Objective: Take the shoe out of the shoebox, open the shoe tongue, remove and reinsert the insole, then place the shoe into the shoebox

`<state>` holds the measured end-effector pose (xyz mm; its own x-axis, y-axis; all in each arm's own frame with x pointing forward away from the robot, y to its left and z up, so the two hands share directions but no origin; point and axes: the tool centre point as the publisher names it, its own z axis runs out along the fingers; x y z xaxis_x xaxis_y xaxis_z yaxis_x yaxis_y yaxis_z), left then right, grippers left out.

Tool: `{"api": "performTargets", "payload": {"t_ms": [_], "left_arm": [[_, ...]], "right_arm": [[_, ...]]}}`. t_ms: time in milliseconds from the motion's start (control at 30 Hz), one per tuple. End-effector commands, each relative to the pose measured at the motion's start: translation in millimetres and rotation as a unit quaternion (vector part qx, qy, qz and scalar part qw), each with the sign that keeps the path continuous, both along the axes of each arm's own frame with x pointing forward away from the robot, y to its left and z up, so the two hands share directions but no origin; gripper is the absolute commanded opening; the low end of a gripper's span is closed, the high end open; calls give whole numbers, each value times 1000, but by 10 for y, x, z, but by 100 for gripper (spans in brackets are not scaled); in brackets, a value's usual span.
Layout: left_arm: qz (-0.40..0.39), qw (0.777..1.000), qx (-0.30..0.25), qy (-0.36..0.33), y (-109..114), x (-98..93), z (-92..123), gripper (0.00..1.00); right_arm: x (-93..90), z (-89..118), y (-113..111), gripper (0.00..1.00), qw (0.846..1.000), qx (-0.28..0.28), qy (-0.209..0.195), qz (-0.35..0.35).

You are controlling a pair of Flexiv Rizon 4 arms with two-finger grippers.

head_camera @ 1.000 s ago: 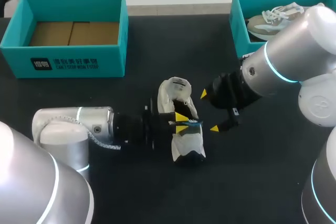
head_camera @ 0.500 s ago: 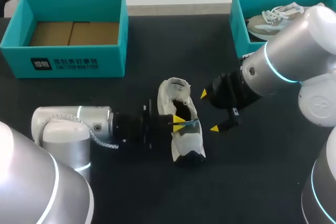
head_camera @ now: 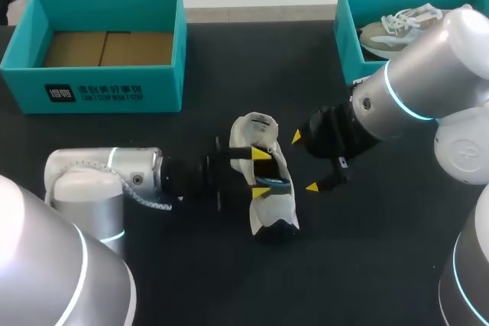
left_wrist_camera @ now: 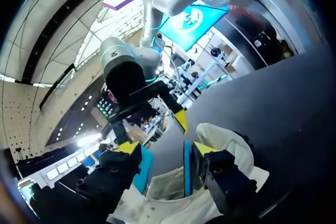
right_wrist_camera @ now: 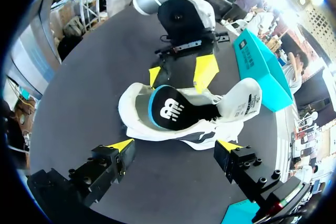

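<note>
Checker: print or labels anywhere?

Tagger: black print block on the front wall of the left shoebox (head_camera: 92, 93), upper left of the head view. White logo on the black-and-blue insole (right_wrist_camera: 168, 109). Small dark print on the white flap (head_camera: 262, 122) at the shoe's upper end, too small to make out.

Checker: boxes and contents?

Tagger: left shoebox is teal, open on top, with brown cardboard (head_camera: 107, 49) lining its floor. Second teal shoebox (head_camera: 348, 43) is at upper right. It holds a grey-and-white sneaker (head_camera: 397, 28) with laces, partly hidden behind the right arm.

Checker: task shoe?

Tagger: white shoe (head_camera: 273, 208) is out on the black desk (head_camera: 191, 265), centre of frame. It lies lengthwise, top to bottom, well apart from both boxes. The insole shows in its opening; seated flat or lifted, cannot tell.

Checker: arm poses?

Tagger: left arm comes in low from the left edge, forearm nearly level. Left gripper (head_camera: 262, 172) is at the shoe's left side with its fingers apart. In the head view one yellow tip sits above the insole and one below it. In the left wrist view the blue insole edge is just beside one finger; contact, cannot tell. Right arm enters from the right edge. Right gripper (head_camera: 304, 162) is just right of the shoe, fingers spread wide, gripping nothing and clear of the shoe.
</note>
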<state>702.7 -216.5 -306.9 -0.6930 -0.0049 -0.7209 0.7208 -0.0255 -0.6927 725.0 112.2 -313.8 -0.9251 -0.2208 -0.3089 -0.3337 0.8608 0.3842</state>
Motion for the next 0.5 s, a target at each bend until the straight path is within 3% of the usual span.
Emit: {"api": "performTargets", "payload": {"t_ms": [33, 300, 500], "left_arm": [[-4, 1000, -2, -2, 93, -41, 107, 70], [-26, 1000, -2, 7, 195, -110, 289, 100], [-51, 998, 17, 30, 237, -74, 406, 100]], "right_arm": [[-7, -9, -1, 100, 1000, 1, -1, 0], [-7, -9, -1, 100, 1000, 1, -1, 0], [-7, -9, -1, 100, 1000, 1, -1, 0]]}}
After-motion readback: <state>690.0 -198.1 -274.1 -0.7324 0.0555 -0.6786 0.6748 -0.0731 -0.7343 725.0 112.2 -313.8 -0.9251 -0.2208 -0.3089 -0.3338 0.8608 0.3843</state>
